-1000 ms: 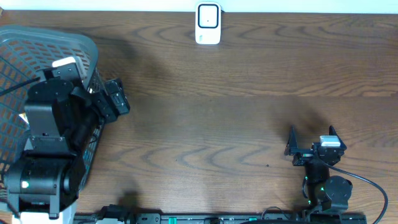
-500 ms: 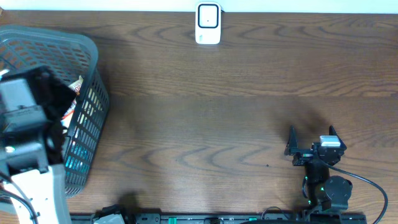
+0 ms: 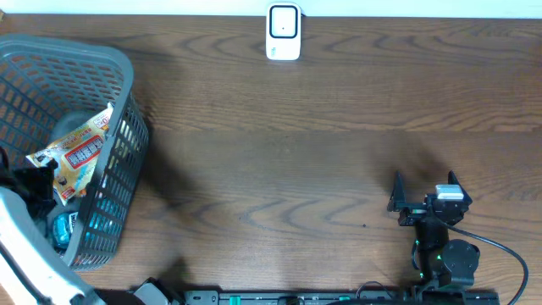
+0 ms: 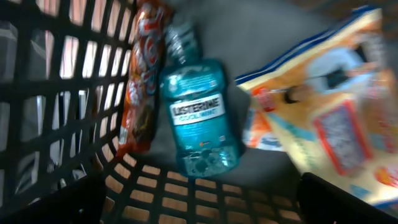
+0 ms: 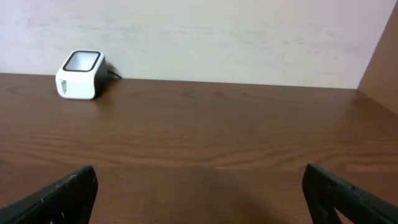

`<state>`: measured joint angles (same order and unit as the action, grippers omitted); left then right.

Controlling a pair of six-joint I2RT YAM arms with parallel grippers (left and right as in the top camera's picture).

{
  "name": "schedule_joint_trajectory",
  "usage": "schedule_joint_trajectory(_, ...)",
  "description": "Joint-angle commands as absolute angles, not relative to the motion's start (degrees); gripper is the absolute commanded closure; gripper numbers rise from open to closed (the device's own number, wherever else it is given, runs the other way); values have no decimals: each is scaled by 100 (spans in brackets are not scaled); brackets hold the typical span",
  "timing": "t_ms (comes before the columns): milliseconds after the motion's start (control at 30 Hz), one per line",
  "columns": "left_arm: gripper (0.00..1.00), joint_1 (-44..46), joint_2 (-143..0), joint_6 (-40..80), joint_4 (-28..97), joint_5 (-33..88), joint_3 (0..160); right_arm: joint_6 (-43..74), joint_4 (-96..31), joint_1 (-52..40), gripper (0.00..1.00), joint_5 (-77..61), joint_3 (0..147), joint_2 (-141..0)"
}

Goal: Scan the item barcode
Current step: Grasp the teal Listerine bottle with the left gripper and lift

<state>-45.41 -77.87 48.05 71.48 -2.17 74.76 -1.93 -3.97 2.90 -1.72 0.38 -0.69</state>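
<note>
Left tool (image 4: 202, 190) & right tool (image 5: 200, 174) both gaped, empty. In basket (image 4: 56, 93), bottle (image 4: 202, 118) lay just beside pouch (image 4: 329, 118); left tool might've pinched both or snagged mesh.

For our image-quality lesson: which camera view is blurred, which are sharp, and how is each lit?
Left wrist view: motion-blurred, the yellow snack packet smeared, label readable on the teal plastic mouthwash bottle. Overhead view: sharp, soft shadows on the brown wooden table. Right wrist view: evenly lit, white box-shaped scanner crisp.

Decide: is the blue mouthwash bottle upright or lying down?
Lying down: blue mouthwash bottle rests label-up on the grey plastic basket floor.
</note>
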Motion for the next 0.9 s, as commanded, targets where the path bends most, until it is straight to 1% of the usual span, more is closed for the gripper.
schedule_joint_trajectory(0,2,-4595,-7907,5033,7035,-40,7113,-220,-414,268,1,-167,32,-38)
schedule_joint_trajectory(200,2,-4595,-7922,5177,6506,-32,6241,-220,-414,268,1,-167,32,-38)
schedule_joint_trajectory(467,2,-4593,-7942,5177,5183,169,5245,-220,-412,268,1,-167,32,-38)
schedule_joint_trajectory(667,2,-4593,-8025,5177,4619,239,4993,-220,-414,268,1,-167,32,-38)
schedule_joint_trajectory(867,0,-4593,-8541,5177,4311,263,4993,-220,-414,268,1,-167,32,-38)
